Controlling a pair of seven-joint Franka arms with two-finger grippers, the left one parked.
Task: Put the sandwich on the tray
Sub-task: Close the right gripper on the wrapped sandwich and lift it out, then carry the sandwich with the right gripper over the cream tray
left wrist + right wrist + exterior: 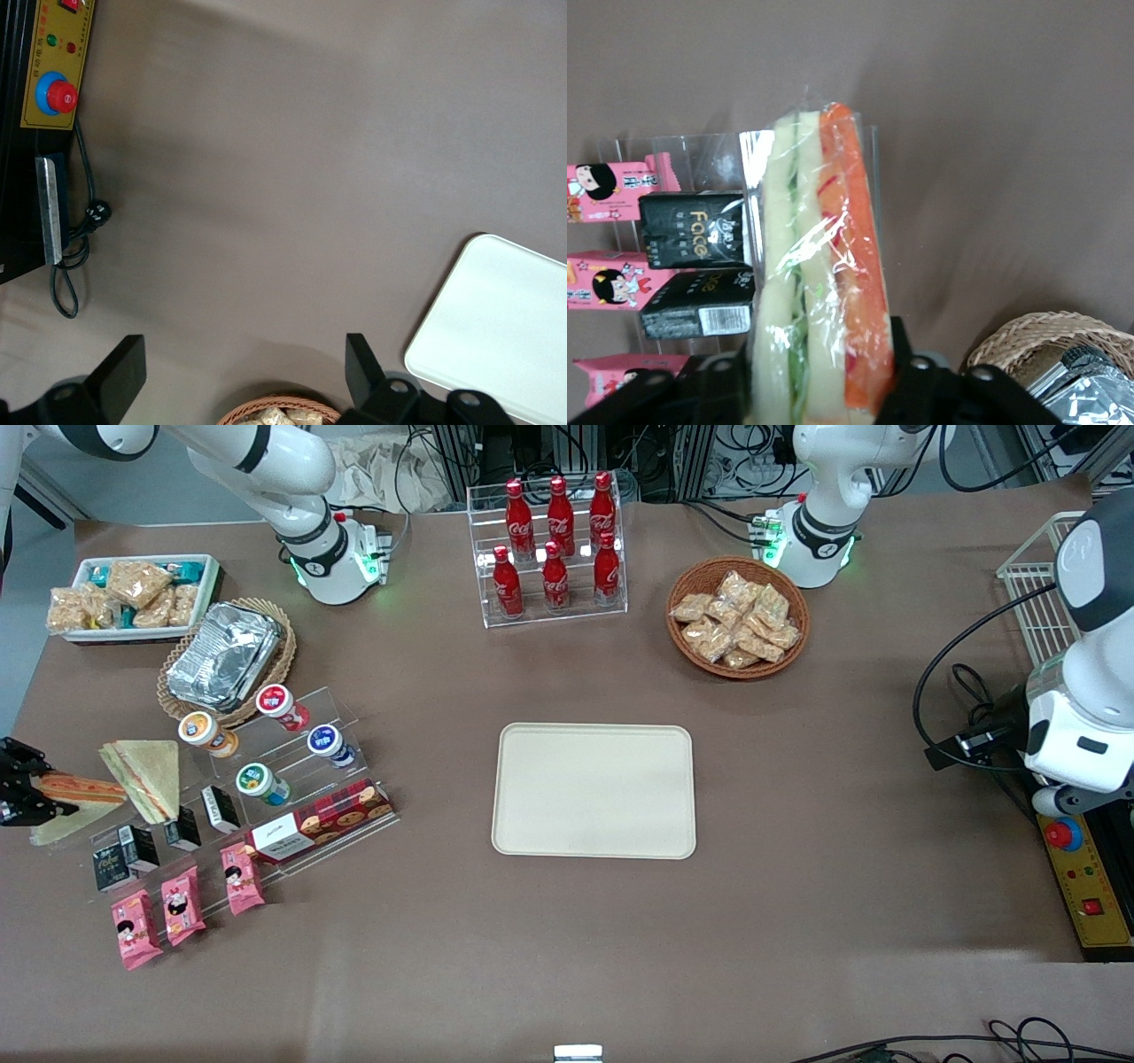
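The sandwich (78, 789), a clear-wrapped wedge with a broad orange filling band and some green, is at the working arm's end of the table. My right gripper (37, 795) is closing on it. In the right wrist view the sandwich (822, 257) stands on edge between the two black fingers (911, 376), which are closing on both of its bread faces; the gripper (819, 385) is at its wide end. The cream-beige tray (594, 790) lies flat at the table's middle, with nothing on it. Its corner also shows in the left wrist view (500, 328).
A second pale sandwich wedge (142, 776) lies beside the first one. A clear stepped stand (266, 779) holds yogurt cups, black boxes (691, 232), pink packets and a cookie box. A wicker basket with a foil container (226, 657), a cola rack (551, 549) and a snack basket (737, 615) stand farther back.
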